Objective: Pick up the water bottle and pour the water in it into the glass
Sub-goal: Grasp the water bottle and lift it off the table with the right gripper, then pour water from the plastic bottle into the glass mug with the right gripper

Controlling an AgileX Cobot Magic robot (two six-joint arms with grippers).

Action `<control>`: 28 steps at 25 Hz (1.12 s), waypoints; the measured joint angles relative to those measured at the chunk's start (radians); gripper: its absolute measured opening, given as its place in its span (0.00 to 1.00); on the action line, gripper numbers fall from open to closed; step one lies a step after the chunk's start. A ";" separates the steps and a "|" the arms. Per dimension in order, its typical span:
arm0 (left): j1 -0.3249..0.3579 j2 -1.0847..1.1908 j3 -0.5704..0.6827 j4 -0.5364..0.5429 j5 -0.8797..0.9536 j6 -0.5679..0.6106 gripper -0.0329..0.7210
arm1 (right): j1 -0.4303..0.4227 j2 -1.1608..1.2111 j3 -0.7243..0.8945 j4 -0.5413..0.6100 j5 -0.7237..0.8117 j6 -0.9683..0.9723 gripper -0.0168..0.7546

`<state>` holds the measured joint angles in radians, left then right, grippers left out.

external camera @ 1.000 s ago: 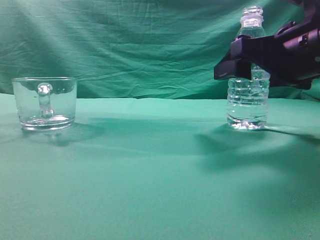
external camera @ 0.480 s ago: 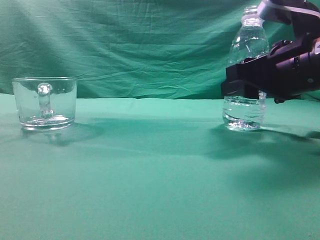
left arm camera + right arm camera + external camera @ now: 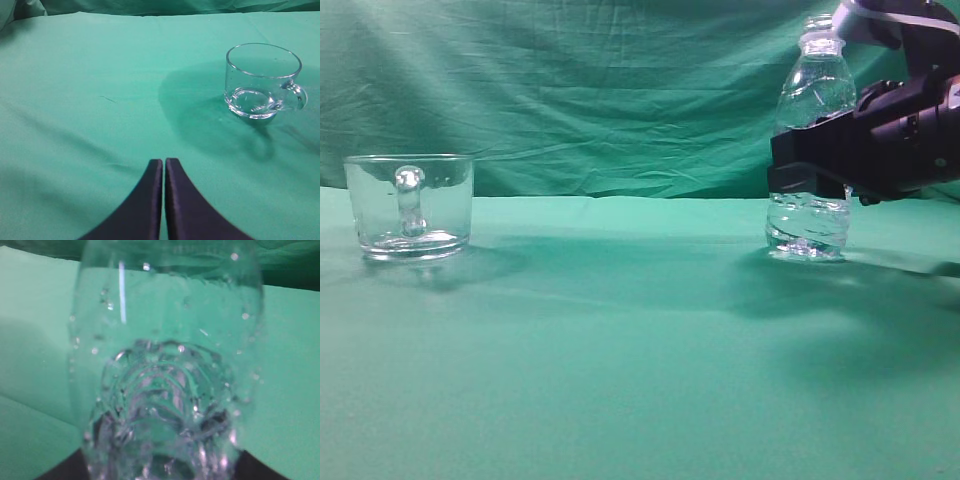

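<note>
Right gripper [image 3: 810, 165] clamped mid-body on water bottle [image 3: 812, 90], far right on green cloth [image 3: 620, 350]. Thin ribbed plastic, likely light, squashy; uncapped. Glass mug [image 3: 410, 205] far left. Left gripper [image 3: 163, 170] closed, empty.

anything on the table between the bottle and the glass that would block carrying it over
Nothing visible. The bottle, with the right gripper around its middle, and the glass on the left have only bare green cloth between them. The left gripper is out of that stretch.
</note>
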<state>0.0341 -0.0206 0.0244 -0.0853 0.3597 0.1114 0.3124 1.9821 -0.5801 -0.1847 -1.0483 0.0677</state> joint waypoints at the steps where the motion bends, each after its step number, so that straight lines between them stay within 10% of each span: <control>1: 0.000 0.000 0.000 0.000 0.000 0.000 0.04 | 0.000 -0.008 0.000 -0.002 0.007 0.005 0.41; 13: 0.000 0.000 0.000 0.000 0.000 0.000 0.04 | 0.015 -0.375 -0.179 -0.306 0.581 0.225 0.41; 28: 0.000 0.000 0.000 0.000 0.000 0.000 0.04 | 0.287 -0.260 -0.616 -0.641 1.241 0.265 0.41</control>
<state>0.0341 -0.0206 0.0244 -0.0853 0.3597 0.1114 0.5993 1.7225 -1.1960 -0.8258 0.1929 0.3329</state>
